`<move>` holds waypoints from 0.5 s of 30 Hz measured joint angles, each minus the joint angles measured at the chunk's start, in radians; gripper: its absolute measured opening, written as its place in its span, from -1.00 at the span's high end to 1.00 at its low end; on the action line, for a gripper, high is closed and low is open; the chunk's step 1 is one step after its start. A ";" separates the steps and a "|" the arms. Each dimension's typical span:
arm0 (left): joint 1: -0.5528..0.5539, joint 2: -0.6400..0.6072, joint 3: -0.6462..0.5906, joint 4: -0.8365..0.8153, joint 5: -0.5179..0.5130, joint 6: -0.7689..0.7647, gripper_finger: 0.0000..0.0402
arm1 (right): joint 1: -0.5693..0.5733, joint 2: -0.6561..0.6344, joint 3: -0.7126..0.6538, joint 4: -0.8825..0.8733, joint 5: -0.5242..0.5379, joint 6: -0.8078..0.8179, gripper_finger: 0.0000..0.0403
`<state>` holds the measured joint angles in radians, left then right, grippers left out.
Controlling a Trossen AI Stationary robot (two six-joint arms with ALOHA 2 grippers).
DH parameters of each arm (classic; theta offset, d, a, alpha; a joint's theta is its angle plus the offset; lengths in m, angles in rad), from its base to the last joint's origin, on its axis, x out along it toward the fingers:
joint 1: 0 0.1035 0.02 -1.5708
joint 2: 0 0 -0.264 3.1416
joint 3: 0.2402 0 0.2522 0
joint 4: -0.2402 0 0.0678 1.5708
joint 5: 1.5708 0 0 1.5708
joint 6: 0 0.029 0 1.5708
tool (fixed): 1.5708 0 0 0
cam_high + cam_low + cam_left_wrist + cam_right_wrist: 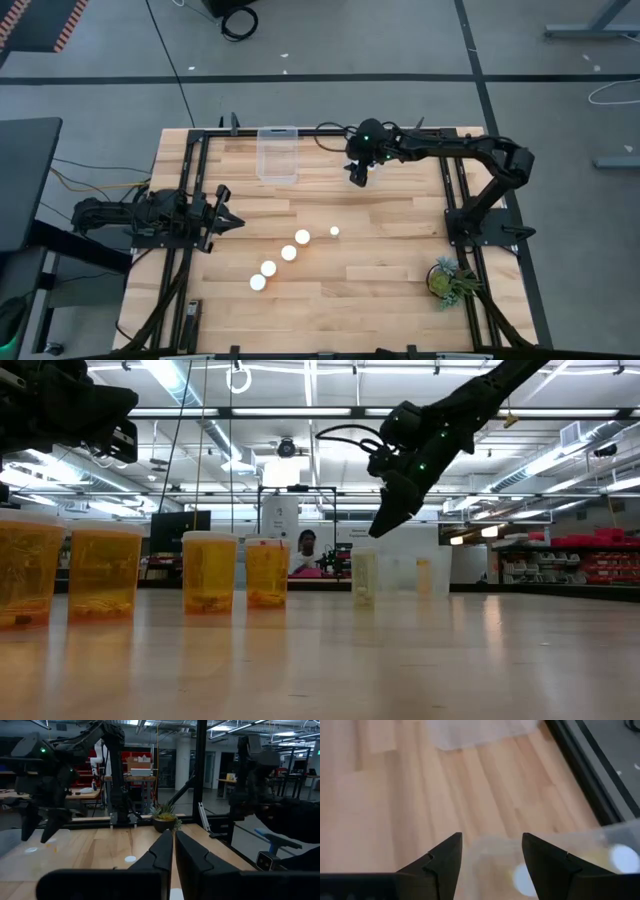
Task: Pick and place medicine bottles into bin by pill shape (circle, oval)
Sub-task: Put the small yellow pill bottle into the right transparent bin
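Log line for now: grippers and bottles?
left gripper: shut, idle at left side | right gripper: open, empty, above clear bin | medicine bottles: five in row on table

1. Five medicine bottles [289, 253] with white caps stand in a diagonal row on the tabletop [380, 290].
2. Two clear bins sit beyond that row.
3. One potted plant [447, 279].
4. Two robot arms.

No legible text, labels, brands or nos. anywhere; bottles [211, 573] show no readable label, bg signage too blurry.
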<state>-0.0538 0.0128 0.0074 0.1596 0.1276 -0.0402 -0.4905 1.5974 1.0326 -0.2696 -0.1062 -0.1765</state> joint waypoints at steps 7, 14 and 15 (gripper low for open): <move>0.000 0.000 0.000 0.000 0.000 0.000 0.83 | 0.113 0.000 0.003 0.010 0.000 0.009 -0.06; 0.000 0.000 0.000 0.000 0.000 0.000 0.85 | 0.240 0.000 0.003 0.029 0.000 0.041 -0.06; 0.000 0.000 0.000 0.000 0.000 0.000 0.86 | 0.260 0.000 0.003 0.036 0.000 0.046 -0.06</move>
<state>-0.0539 0.0129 0.0072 0.1594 0.1274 -0.0402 -0.2309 1.5974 1.0351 -0.2340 -0.1066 -0.1301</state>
